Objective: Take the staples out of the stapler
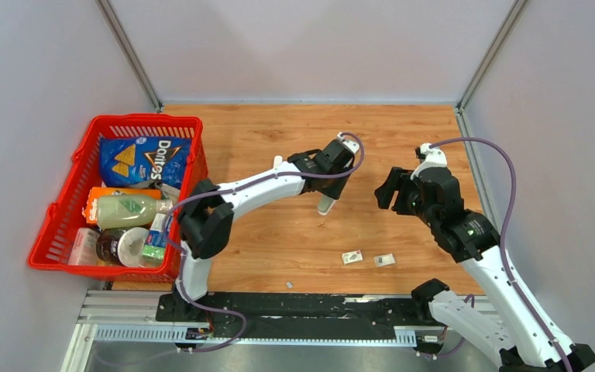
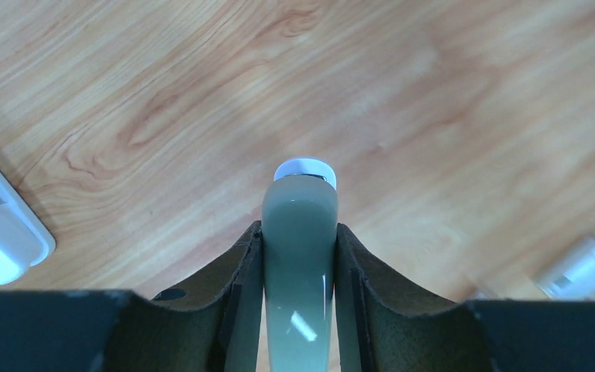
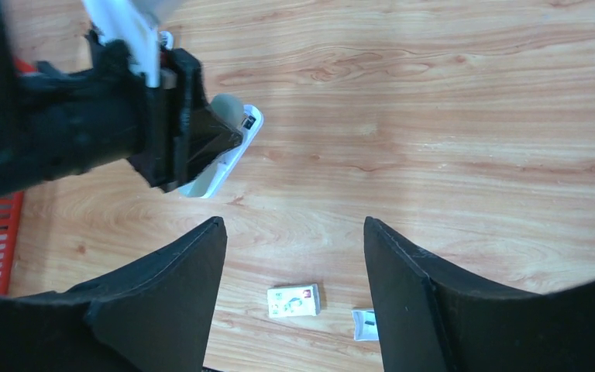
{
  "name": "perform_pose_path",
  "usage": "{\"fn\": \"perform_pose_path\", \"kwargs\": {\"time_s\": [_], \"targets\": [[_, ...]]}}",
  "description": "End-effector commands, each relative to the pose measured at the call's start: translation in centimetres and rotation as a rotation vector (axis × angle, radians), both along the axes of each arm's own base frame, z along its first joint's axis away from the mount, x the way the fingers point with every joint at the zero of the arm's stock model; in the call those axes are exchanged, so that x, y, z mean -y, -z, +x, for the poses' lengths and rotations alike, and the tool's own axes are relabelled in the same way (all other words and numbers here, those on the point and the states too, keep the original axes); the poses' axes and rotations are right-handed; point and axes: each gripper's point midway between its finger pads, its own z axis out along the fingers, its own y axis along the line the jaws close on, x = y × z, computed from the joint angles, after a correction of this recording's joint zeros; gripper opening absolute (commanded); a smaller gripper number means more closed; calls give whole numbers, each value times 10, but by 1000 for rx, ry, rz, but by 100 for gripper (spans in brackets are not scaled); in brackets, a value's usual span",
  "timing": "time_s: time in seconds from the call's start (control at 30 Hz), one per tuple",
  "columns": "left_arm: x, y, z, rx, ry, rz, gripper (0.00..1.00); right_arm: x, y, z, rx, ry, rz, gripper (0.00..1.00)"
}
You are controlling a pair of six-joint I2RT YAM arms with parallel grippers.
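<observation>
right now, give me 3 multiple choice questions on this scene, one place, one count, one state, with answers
1. Where on the table is the basket?
A) left side
B) right side
C) middle

2. How many packets lie on the table?
A) one
B) two
C) four

3. What state is the left gripper in?
A) open and empty
B) shut on the stapler
C) shut on a packet

Answers:
1 A, the basket sits at the table's left edge.
2 B, two packets lie side by side near the front.
3 B, its fingers press both sides of the stapler.
</observation>
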Motion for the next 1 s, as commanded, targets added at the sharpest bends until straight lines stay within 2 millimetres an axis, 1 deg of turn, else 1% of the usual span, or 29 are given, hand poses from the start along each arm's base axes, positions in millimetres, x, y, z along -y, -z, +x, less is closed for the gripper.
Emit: {"fn": "perform_pose_path", "kwargs": {"time_s": [0.0, 0.03, 0.07, 0.1, 0.17, 0.2, 0.23, 0.27, 0.3, 0.33, 0.37, 0.5, 0.53, 0.63, 0.73, 0.8, 0.9, 0.97], "targets": [[16, -82, -26, 66, 167, -223, 0, -7, -31, -10, 75, -104, 15, 68], [17, -88, -34, 54, 198, -251, 0, -11, -36, -13, 85, -133, 25, 67], [12, -95, -42, 55, 220, -267, 0, -16, -39, -16, 91, -171, 34, 66], [14, -100, -51, 43, 261, -296, 0, -27, -43, -24, 92, -244, 65, 65], [1, -113, -70, 43, 311, -329, 0, -36, -49, -32, 105, -313, 94, 64], [-2, -117, -76, 43, 338, -340, 0, -41, -51, -35, 109, -345, 103, 64], [-8, -123, -88, 43, 368, -364, 0, -46, -53, -39, 107, -384, 114, 64], [-11, -127, -95, 41, 393, -380, 0, -52, -54, -44, 100, -426, 127, 64], [-18, -133, -104, 49, 413, -406, 0, -57, -55, -48, 91, -470, 138, 64], [-20, -137, -113, 41, 447, -427, 0, -64, -58, -54, 85, -526, 156, 64], [-26, -144, -122, 51, 467, -449, 0, -71, -59, -60, 77, -577, 172, 64], [-40, -160, -157, 39, 571, -548, 0, -90, -68, -82, 73, -764, 228, 63], [-40, -165, -165, 31, 604, -580, 0, -95, -70, -88, 72, -813, 241, 61], [-47, -171, -190, 6, 690, -646, 0, -108, -71, -106, 41, -938, 274, 58], [-54, -177, -211, -12, 769, -700, 0, -119, -71, -116, 33, -1006, 277, 56], [-58, -177, -220, -21, 798, -718, 0, -126, -73, -124, 32, -1050, 279, 56], [-62, -176, -227, -36, 821, -729, 0, -136, -76, -133, 49, -1104, 283, 55], [-63, -178, -234, -50, 847, -747, 0, -140, -74, -135, 43, -1121, 281, 53]]}}
